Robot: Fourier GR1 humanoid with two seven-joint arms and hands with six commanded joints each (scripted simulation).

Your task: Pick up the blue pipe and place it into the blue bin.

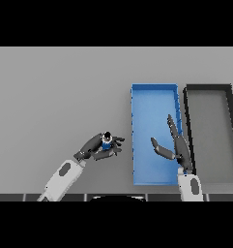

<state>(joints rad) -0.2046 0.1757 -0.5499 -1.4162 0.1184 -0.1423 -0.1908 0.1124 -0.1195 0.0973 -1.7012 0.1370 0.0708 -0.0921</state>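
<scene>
Two bins lay side by side toward the right edge of the grey table [50, 97]: the blue bin [135, 140], long and open-topped, and a black bin [231, 131] just beside it on its right, their long walls nearly touching. Both ran from the middle of the table down toward its near edge. The black one reached the right border of the view.

The right hand [176, 145] hung over the near right part of the blue bin, fingers straight and spread, thumb held out to the left, gripping nothing. It covered part of the bin's right wall and some of its floor there.

The blue pipe [107, 143] was outside the bin, just left of its left wall, near the table's near edge. The left hand [99, 147] had its fingers and thumb curled round the pipe, which stood roughly upright with its dark end showing on top. The left hand's fingertips, a strip of bare table and the bin's left wall lay between pipe and bin floor.

The far half of the blue bin stood open. The left and far stretches of the table were bare grey, flat and evenly lit.
</scene>
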